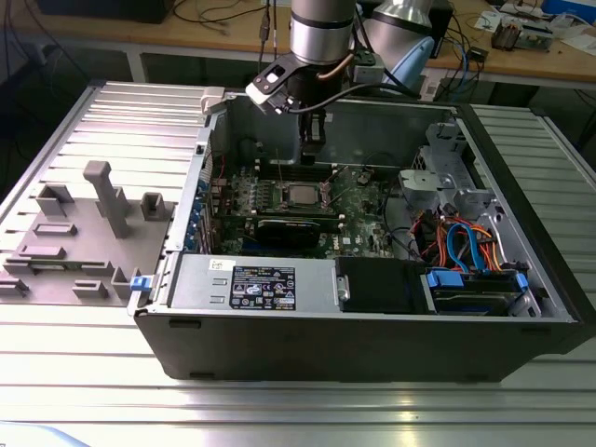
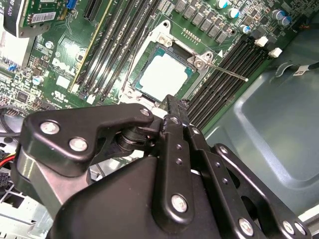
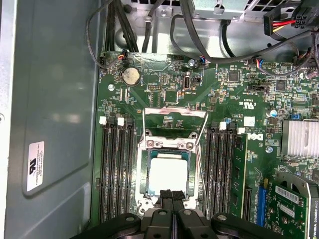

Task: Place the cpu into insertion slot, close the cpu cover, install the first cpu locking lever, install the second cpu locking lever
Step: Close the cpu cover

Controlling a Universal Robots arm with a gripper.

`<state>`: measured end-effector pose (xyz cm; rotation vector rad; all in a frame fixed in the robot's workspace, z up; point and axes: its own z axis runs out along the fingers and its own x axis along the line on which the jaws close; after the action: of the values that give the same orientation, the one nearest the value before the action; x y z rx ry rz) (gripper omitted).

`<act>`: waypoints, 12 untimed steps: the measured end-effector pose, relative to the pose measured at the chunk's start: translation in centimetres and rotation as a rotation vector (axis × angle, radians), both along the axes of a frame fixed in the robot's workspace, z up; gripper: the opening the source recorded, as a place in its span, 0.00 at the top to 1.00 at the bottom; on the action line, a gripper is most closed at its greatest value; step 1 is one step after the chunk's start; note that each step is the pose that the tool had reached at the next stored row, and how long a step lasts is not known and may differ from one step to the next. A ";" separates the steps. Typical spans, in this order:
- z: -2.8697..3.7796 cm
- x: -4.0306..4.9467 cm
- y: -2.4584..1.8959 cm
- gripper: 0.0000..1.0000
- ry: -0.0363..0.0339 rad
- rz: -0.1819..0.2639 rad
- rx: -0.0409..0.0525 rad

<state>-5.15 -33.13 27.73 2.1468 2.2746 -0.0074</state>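
Ribbed metal table [image 1: 84, 372] up front, carrying the open computer case [image 1: 326, 349]. Inside, the cpu [image 3: 168, 173] sits flat in the insertion slot [image 3: 167, 145]. The gripper [image 3: 172, 195] hangs just above, fingers pressed together, gripping nothing. Behind, a cable-strewn wooden workbench [image 1: 140, 33].

The robot's one arm [image 1: 323, 28] comes down from above. Its round silver and grey wrist [image 1: 321, 42] points straight down. Under the wrist hangs the black pincer [image 1: 313, 140], which also points down. In both wrist views its two thin fingers [image 3: 166, 198] are pressed flat together, side by side, with nothing held between them. The thick black bars [image 2: 79, 134] that carry the fingers have shiny round bolts.
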 end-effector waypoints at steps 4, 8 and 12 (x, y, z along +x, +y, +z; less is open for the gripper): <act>0.00 0.15 0.00 0.89 0.0000 0.000 0.0000; 0.00 0.76 0.00 0.89 0.0000 0.000 0.0000; -0.02 1.35 0.00 0.89 -0.0001 0.000 0.0002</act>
<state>-3.80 -33.13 27.71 2.1469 2.2746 -0.0071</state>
